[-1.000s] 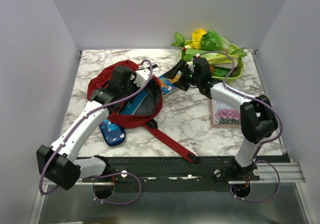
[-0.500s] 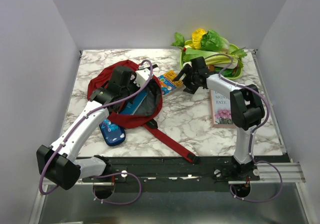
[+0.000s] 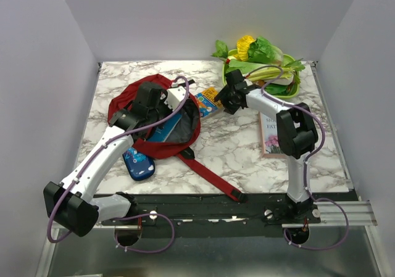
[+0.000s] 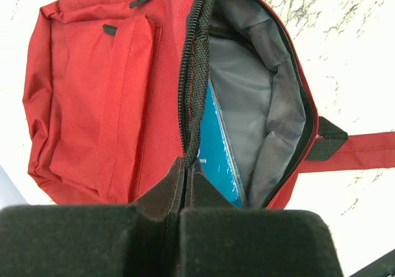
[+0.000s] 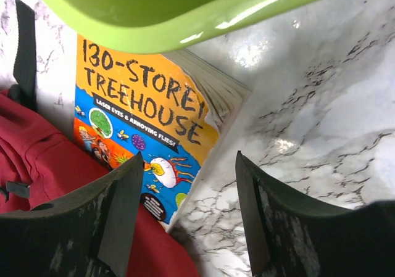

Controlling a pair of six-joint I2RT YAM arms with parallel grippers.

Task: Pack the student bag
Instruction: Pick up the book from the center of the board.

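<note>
The dark red student bag (image 3: 133, 98) lies open on the marble table, grey lining showing, with a blue book (image 4: 219, 160) inside. My left gripper (image 3: 150, 109) is shut on the bag's black zip edge (image 4: 188, 116) and holds the mouth open. A paperback, "130-Storey Treehouse" (image 5: 142, 129), lies beside the bag's right side, its corner on the red fabric; it also shows in the top view (image 3: 207, 102). My right gripper (image 3: 223, 99) is open and empty, its jaws just above the book's right edge.
A green tray (image 3: 290, 87) of vegetables stands at the back right, its rim (image 5: 185, 18) over the book's top. A flower-cover book (image 3: 271, 142) lies at right. A blue patterned pencil case (image 3: 138, 163) lies in front of the bag. A red strap (image 3: 213, 177) runs toward the near edge.
My right gripper has come down toward the treehouse book. The left gripper and bag have not moved.
</note>
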